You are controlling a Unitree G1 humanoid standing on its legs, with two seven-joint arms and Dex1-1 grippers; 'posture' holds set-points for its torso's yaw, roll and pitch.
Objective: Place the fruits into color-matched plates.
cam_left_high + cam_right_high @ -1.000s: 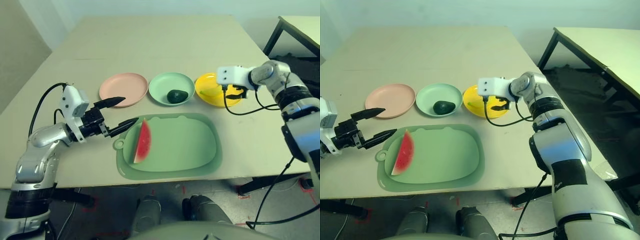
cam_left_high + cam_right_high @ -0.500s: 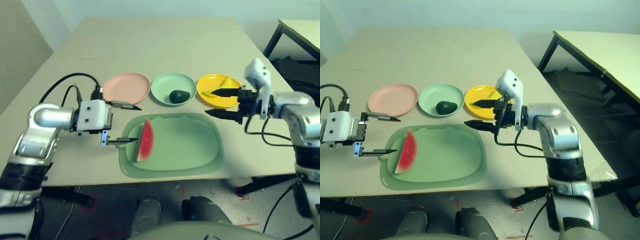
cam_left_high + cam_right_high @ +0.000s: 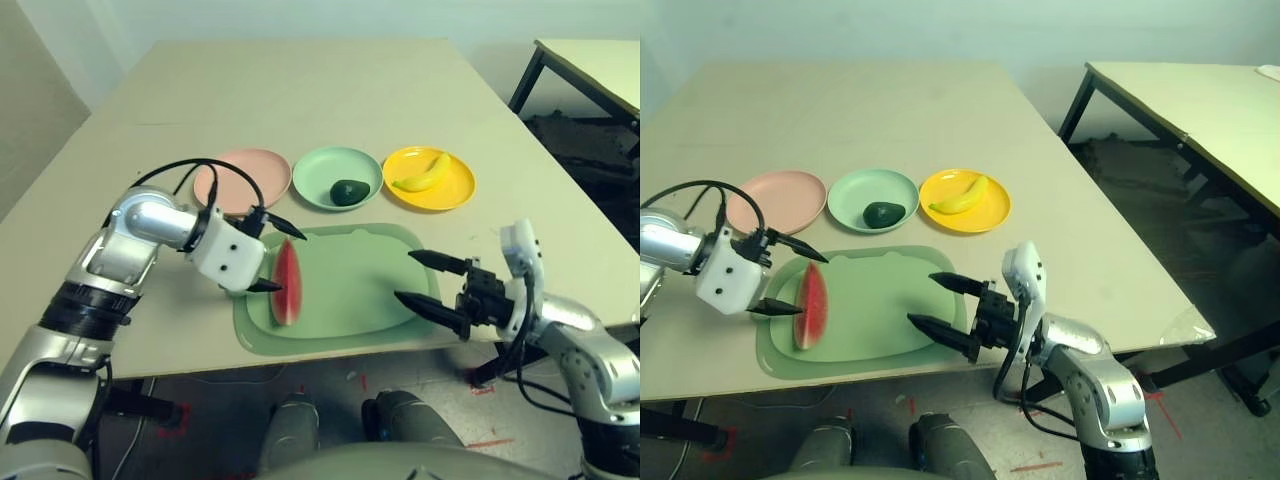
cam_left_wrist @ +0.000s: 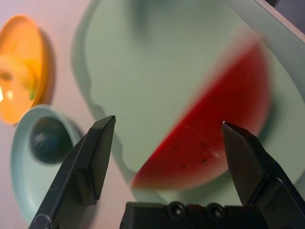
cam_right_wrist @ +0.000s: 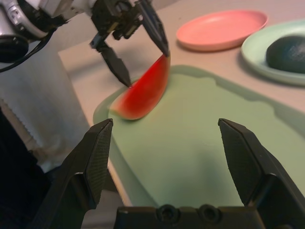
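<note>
- The green mat (image 3: 345, 290) is lying on the bench (image 3: 300, 90), carrying the watermelon wedge (image 3: 285, 285).
- The left gripper (image 3: 278, 255) is spreading its fingers (image 4: 93, 157) wide, the wedge sitting just beyond their tips, ungripped.
- The right gripper (image 3: 420, 280) is gaping open, empty, well apart from the wedge.

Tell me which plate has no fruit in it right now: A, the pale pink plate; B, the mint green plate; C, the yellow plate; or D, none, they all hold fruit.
A. The pale pink plate is bare, while the banana lies in the yellow plate and the avocado sits in the mint green plate; the watermelon wedge is on the green mat.
</note>
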